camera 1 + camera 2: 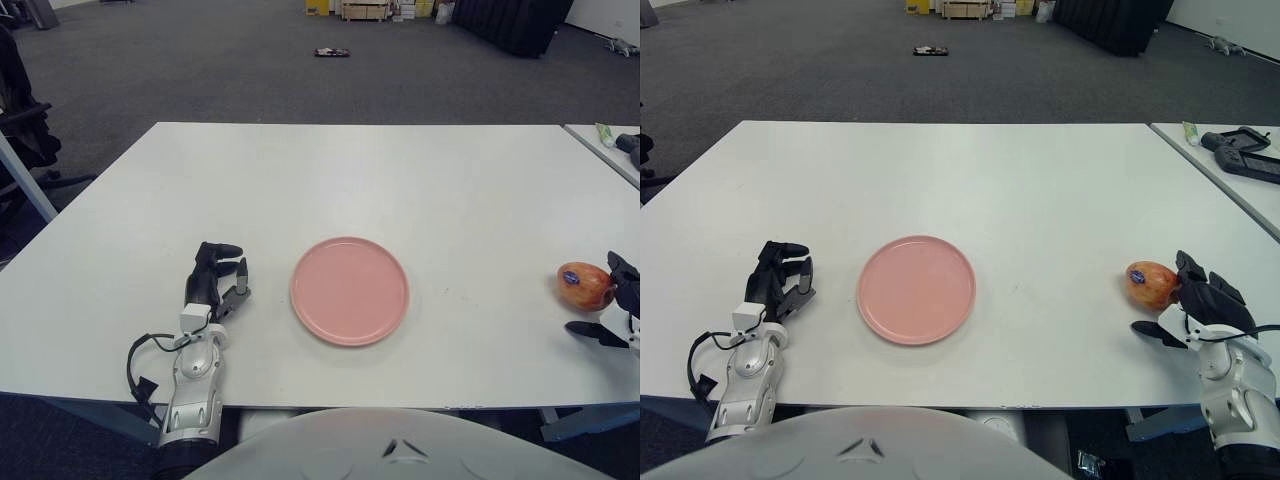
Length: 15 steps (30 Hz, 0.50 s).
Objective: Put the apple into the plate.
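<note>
A red-yellow apple [1150,284] with a small blue sticker sits on the white table [1040,200] near its right front edge. A pink plate [916,289] lies empty at the front middle, well left of the apple. My right hand [1170,308] is just right of the apple. Its dark fingers [1192,272] are against the apple's right side and its thumb [1152,329] is spread out on the near side, not closed around it. My left hand [218,280] shows left of the plate with relaxed fingers, holding nothing.
A second table [1240,175] stands to the right, separated by a narrow gap, with a dark device [1243,152] and a green-white tube [1191,131] on it. A dark chair [20,120] stands at the far left. Grey carpet lies beyond the table.
</note>
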Motion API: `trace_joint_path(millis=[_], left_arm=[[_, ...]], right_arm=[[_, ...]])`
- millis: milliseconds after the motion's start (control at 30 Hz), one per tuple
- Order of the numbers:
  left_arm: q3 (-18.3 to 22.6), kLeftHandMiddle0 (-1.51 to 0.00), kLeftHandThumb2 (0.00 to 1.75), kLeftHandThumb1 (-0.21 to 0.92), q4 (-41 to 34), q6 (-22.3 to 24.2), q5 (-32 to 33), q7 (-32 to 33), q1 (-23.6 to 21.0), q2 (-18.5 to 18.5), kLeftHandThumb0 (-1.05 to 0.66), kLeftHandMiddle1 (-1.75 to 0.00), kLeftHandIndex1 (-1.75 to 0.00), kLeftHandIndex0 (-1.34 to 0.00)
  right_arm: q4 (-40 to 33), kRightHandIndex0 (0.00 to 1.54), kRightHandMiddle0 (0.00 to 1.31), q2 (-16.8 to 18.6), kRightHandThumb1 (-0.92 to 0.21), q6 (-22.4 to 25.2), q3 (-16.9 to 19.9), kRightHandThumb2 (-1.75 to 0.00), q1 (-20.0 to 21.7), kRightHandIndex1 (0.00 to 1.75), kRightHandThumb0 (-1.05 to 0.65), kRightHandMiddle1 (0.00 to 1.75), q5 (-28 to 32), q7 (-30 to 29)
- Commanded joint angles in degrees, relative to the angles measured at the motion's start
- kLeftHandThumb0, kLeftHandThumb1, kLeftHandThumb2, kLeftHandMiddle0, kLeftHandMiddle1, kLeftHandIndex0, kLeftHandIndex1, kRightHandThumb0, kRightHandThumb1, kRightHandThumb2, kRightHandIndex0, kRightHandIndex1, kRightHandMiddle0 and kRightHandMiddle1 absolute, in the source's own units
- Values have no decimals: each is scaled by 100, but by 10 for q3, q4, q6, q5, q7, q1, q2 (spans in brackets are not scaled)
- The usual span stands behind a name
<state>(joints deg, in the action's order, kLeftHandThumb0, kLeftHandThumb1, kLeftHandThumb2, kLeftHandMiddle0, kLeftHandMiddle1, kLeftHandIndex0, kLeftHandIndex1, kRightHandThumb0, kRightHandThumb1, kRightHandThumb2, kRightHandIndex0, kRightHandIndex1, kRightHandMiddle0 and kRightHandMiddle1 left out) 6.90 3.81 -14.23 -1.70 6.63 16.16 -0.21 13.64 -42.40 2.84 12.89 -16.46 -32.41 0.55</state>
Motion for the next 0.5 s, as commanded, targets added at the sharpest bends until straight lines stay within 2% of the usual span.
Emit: trace_joint_path(millis=[0,133,233,367,400,467], left_arm=[[0,-54,78,74,8,1,3,-2,1,-2,-37,-167,-175,-30],[-2,-55,78,74,5,6,1,-1,3,-1,-37,-168,-175,-30],[-1,-55,78,74,6,5,2,-2,3,0,-37,-168,-175,-30],[-1,-55,78,74,6,-2,4,-3,6,0,-37,-168,-175,-30],[-1,-55,78,74,5,-3,2,-2,6,-1,-37,-168,-175,-30],[-1,-55,78,74,3,-1,0,1,7,-1,-37,-168,-175,-30]], right_arm=[[49,0,0,-14,-72,-14,-28,-27,39,0,-105,0,-2,4],[117,0,0,-19,-73,-25,-62,-27,89,0,-105,0,-6,3],[99,0,0,-23,-73,-10,-71,-26,92,0,-104,0,-3,15],[42,0,0,-21,-73,27,-74,-25,81,0,-99,0,-2,35],[-21,0,0,-16,-73,61,-69,-25,64,0,-98,0,-7,54],[-94,0,0,-10,-72,103,-60,-26,42,0,-91,0,-11,74]])
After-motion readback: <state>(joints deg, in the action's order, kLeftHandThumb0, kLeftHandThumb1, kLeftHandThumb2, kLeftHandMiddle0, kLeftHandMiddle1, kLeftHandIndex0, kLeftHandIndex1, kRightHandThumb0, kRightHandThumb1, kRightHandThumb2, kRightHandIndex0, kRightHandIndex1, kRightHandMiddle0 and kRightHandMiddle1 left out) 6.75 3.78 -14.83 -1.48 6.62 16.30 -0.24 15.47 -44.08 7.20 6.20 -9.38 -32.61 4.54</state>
